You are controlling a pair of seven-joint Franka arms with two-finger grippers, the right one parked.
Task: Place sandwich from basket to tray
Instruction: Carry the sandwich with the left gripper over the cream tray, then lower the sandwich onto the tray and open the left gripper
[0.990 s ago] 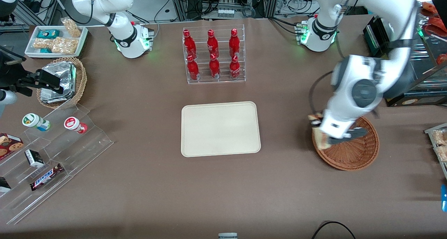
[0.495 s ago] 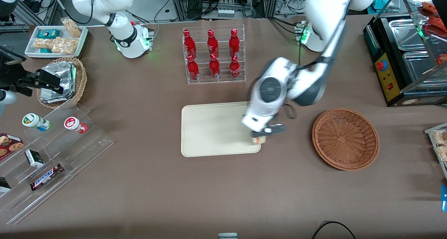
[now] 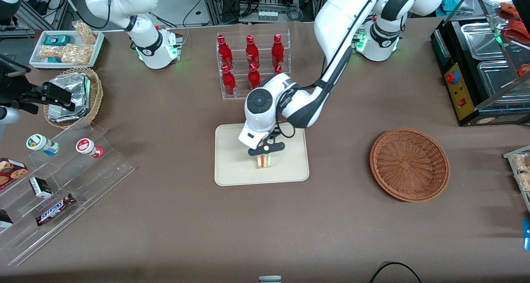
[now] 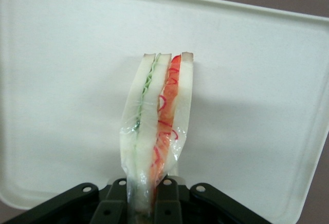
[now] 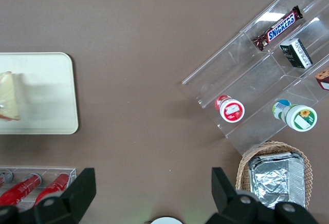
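Gripper [image 3: 265, 154] over tray, black fingers [image 4: 165, 199] clamped on narrow end of sandwich [image 4: 157, 126]. Sandwich: clear-wrapped wedge, pale bread slabs, green and red filling stripes, above tray centre. Tray [image 3: 232, 171]: smooth cream rectangle, rounded corners, low rim. Round reddish-brown wicker basket [image 3: 410, 164] at tray's 3 o'clock in front view, well apart.

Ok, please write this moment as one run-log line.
phase: placing | gripper: shut on sandwich, over tray | basket: no sandwich in it | release: not yet
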